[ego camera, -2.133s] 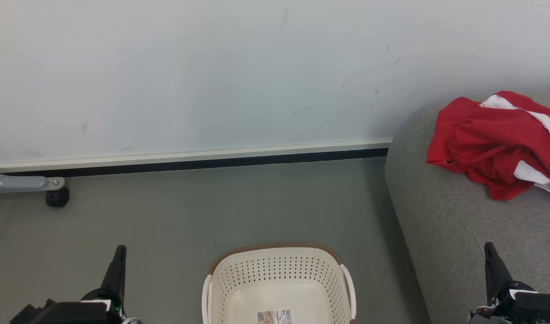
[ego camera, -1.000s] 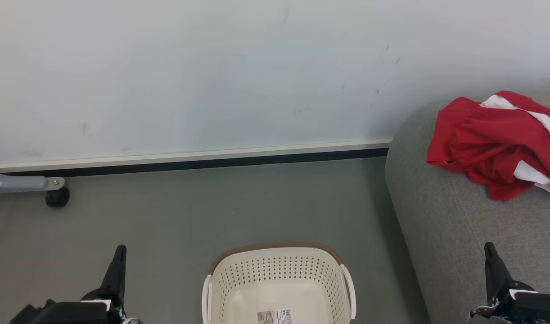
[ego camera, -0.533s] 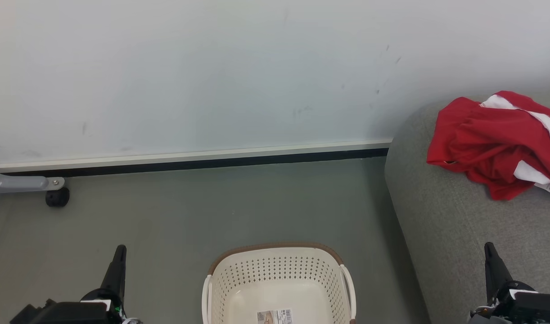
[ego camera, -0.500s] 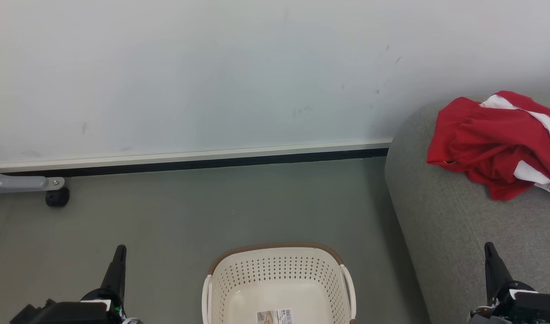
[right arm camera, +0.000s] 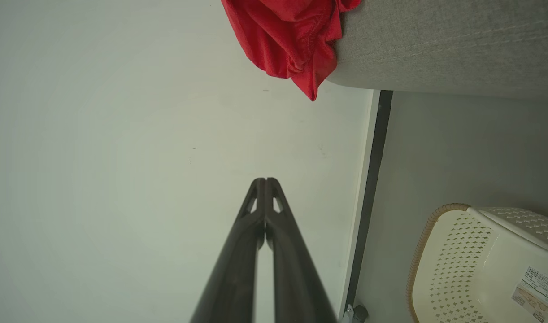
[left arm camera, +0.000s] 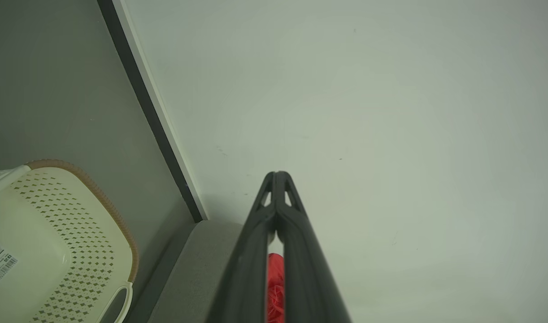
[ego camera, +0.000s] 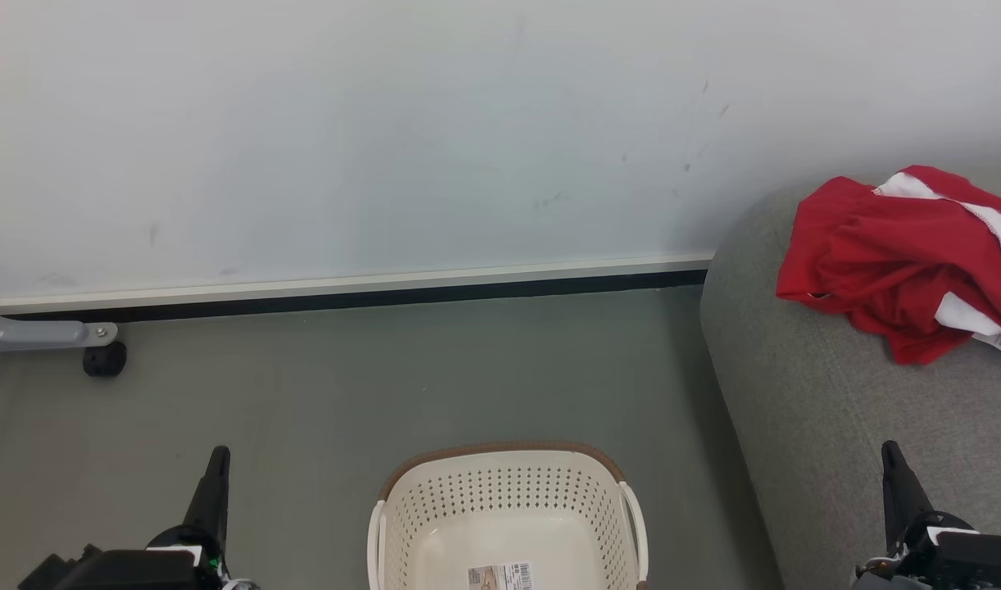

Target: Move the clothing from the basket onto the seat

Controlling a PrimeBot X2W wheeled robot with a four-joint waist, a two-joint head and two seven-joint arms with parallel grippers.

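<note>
Plainly, the red clothing (ego camera: 885, 254) lies heaped on the grey seat (ego camera: 836, 426), its white tag (ego camera: 996, 340) unreadable, the basket (ego camera: 500, 483) carries a barcode sticker (ego camera: 500, 576) with illegibly small print, and the left gripper (ego camera: 219, 452) and right gripper (ego camera: 891, 447) are clenched, grasping nothing.

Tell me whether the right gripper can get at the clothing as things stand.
Probably yes: only bare seat lies between the shut right gripper and the clothing, though it needs a forward reach.
</note>
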